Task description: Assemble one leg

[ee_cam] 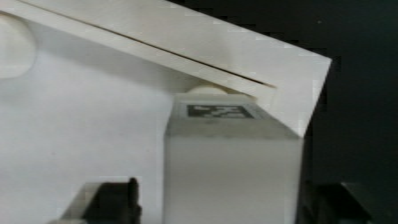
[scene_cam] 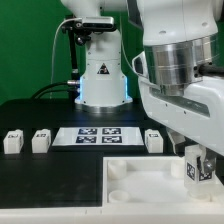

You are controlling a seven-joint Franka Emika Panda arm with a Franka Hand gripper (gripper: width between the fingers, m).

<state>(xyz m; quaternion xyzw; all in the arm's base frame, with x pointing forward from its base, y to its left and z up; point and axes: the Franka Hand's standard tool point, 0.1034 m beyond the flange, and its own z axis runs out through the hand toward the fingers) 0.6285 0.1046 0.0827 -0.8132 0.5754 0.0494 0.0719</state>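
My gripper [scene_cam: 198,160] is opening around a white leg [scene_cam: 193,170], which stands upright with its black-and-white tag facing out, over the near right part of the large white tray [scene_cam: 140,185]. In the wrist view the leg [ee_cam: 222,150] stands between my two dark fingers [ee_cam: 118,200], with a gap at the left one, its far end with the tag meeting the tray's edge [ee_cam: 267,70]; whether it sits in a socket is hidden. Three more legs lie on the black table: two at the exterior view's left [scene_cam: 12,141] [scene_cam: 41,140] and one right of the middle [scene_cam: 153,139].
The marker board [scene_cam: 97,135] lies flat behind the tray. The arm's white base [scene_cam: 102,75] stands at the back centre with cables beside it. My own arm [scene_cam: 180,60] covers the exterior view's right.
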